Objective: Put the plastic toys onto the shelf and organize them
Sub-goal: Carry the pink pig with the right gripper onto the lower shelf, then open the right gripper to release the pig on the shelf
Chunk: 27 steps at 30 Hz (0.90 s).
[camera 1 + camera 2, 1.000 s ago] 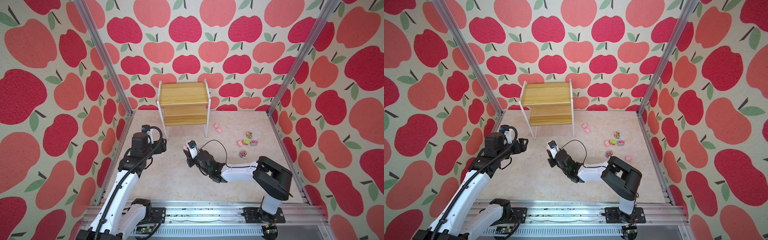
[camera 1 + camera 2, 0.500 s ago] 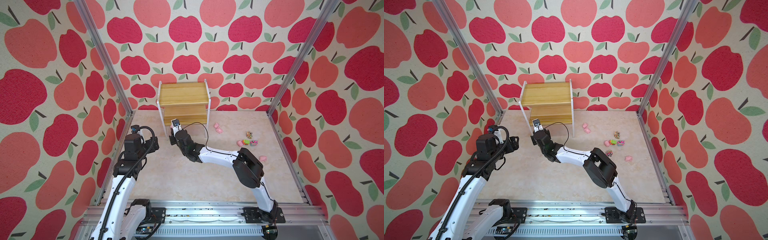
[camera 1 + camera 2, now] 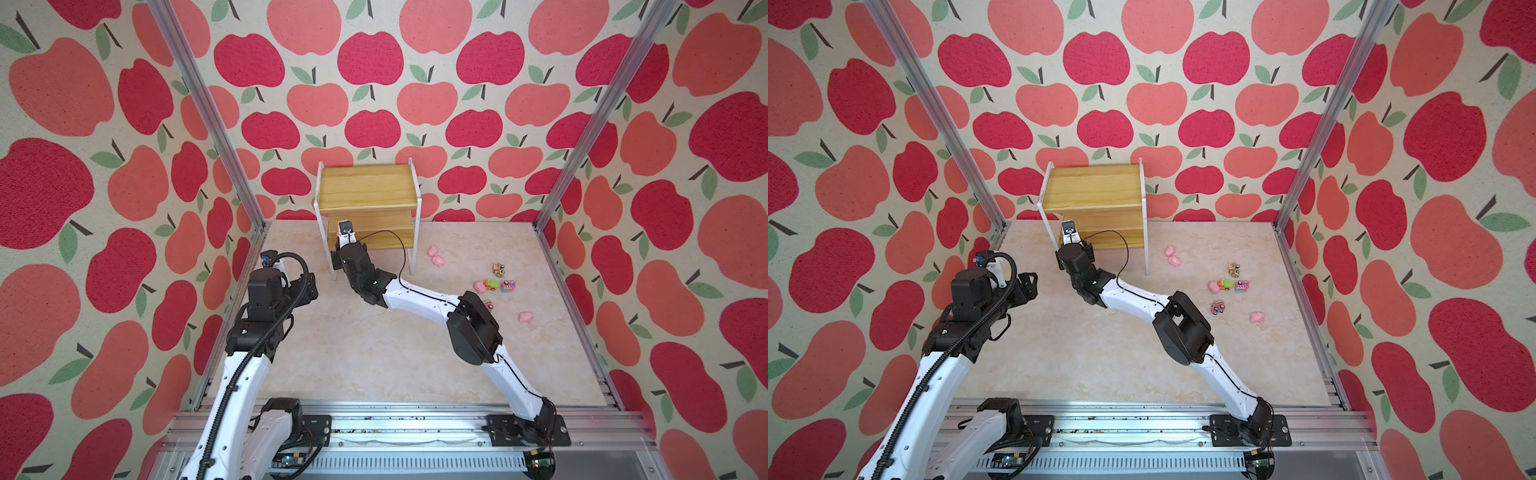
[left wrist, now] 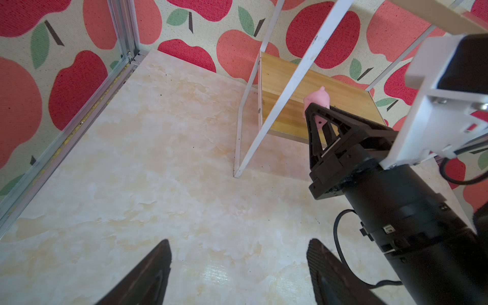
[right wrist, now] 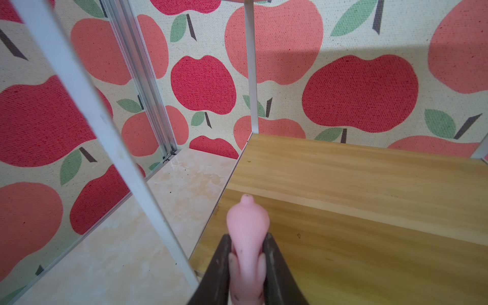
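The shelf [image 3: 368,187] [image 3: 1096,187] stands at the back, its boards bare. My right gripper [image 5: 248,245] is shut on a pink pig [image 5: 248,227], held snout-forward just above the lower board [image 5: 356,224] near its front left corner. The left wrist view shows that pig [image 4: 318,96] sticking out of the right gripper's fingers [image 4: 314,118], beside the shelf's white front leg [image 4: 266,124]. My left gripper [image 4: 239,243] [image 3: 305,289] is open over bare floor, left of the shelf. Several pigs [image 3: 439,260] and toy trucks [image 3: 492,284] [image 3: 1226,284] lie on the floor to the right.
Apple-patterned walls and aluminium posts [image 3: 208,116] close in the marble floor [image 3: 374,353]. The right arm [image 3: 419,297] stretches diagonally across the floor from the front rail [image 3: 415,419]. A black cable [image 3: 397,245] loops beside the shelf's front.
The right arm swung from mid-floor back and left to the shelf, carrying the pig over the lower board. The left arm drew back a little to the left.
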Each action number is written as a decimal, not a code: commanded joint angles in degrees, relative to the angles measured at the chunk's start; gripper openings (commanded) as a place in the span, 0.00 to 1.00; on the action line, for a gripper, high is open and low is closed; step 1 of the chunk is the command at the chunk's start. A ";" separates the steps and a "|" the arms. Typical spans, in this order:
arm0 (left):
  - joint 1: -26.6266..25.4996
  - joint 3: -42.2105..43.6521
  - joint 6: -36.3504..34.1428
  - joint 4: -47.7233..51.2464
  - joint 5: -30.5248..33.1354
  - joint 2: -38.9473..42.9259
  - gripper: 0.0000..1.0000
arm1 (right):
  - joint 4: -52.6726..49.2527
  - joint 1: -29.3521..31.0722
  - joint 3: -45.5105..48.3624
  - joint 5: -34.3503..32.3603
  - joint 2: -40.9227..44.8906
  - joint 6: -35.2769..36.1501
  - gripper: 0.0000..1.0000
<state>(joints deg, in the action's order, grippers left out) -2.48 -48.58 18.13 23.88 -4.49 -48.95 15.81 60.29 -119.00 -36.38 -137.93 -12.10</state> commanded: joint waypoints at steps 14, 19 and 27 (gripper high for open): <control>-0.07 0.34 0.06 0.68 -0.26 0.99 0.83 | -5.03 -0.82 -18.33 -2.74 -13.55 -0.48 0.24; -0.07 0.42 -0.02 0.82 -0.34 0.96 0.83 | -6.76 -1.32 -21.53 -3.08 -15.74 -0.58 0.25; -0.07 0.42 -0.16 0.69 -0.52 0.79 0.83 | -8.49 -2.35 -23.13 -1.30 -16.69 -0.80 0.29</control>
<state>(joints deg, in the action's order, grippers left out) -2.48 -48.58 18.13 23.97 -4.51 -48.69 9.26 58.67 -140.35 -38.00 -152.77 -12.29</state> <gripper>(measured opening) 0.831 0.284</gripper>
